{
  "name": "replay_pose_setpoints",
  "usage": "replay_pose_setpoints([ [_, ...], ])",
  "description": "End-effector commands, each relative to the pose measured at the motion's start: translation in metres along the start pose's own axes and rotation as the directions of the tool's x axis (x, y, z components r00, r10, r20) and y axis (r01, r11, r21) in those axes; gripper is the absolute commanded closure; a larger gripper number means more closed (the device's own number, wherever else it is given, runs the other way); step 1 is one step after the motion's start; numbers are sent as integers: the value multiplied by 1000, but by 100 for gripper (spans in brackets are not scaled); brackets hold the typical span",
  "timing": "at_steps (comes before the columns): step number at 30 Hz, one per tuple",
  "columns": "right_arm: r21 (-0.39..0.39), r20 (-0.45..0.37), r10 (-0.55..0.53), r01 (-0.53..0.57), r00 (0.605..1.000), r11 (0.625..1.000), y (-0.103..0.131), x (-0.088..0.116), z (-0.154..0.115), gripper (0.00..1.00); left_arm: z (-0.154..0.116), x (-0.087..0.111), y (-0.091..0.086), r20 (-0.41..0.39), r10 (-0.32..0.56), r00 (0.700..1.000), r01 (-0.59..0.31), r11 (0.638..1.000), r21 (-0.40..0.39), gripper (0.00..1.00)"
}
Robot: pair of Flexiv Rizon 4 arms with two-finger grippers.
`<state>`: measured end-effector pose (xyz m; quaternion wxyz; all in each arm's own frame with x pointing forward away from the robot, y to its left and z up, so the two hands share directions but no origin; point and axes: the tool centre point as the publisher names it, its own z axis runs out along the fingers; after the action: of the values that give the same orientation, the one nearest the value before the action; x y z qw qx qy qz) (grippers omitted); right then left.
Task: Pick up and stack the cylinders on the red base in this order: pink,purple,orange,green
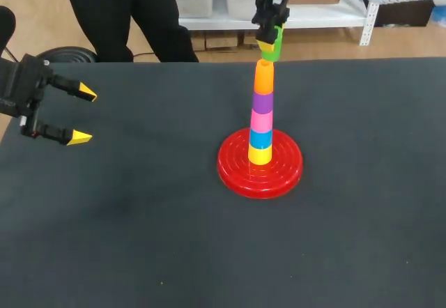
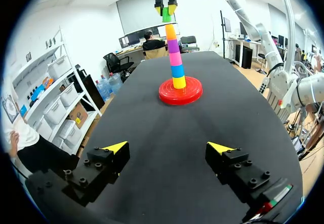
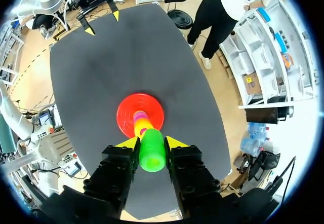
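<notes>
Right gripper (image 3: 148,143): fingers pressed against the green cylinder (image 3: 152,153) from two sides, pinching it. In the head view, this gripper (image 1: 270,33) holds the green cylinder (image 1: 272,44) directly over the stack, slightly tilted. Its lower end is at the top of the orange cylinder (image 1: 263,78); whether the two touch cannot be told.

Stack, top to bottom: orange cylinder, purple cylinder (image 1: 262,103), pink cylinder (image 1: 261,121), blue cylinder (image 1: 260,139), yellow cylinder (image 1: 260,155). The stack stands upright on the centre of the red base (image 1: 233,172), which rests on the dark table (image 1: 139,217).

Left gripper (image 1: 82,115): fingers spread wide, nothing between them. It is positioned at the table's left side, well apart from the red base.
</notes>
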<state>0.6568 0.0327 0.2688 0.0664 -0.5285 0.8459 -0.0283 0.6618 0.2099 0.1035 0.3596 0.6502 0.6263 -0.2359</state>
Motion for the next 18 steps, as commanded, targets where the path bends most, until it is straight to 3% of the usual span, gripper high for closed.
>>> replay_pose_setpoints([
  [1, -9, -9, -9, 9, 1000, 1000, -1, -3, -1, 100, 0, 1, -1, 1, 2, 1000, -2, 1000, -2, 0],
  [18, -102, -23, -29, 27, 999, 994, 2, -10, 5, 100, 0, 1, -1, 1, 2, 1000, -2, 1000, -2, 0],
])
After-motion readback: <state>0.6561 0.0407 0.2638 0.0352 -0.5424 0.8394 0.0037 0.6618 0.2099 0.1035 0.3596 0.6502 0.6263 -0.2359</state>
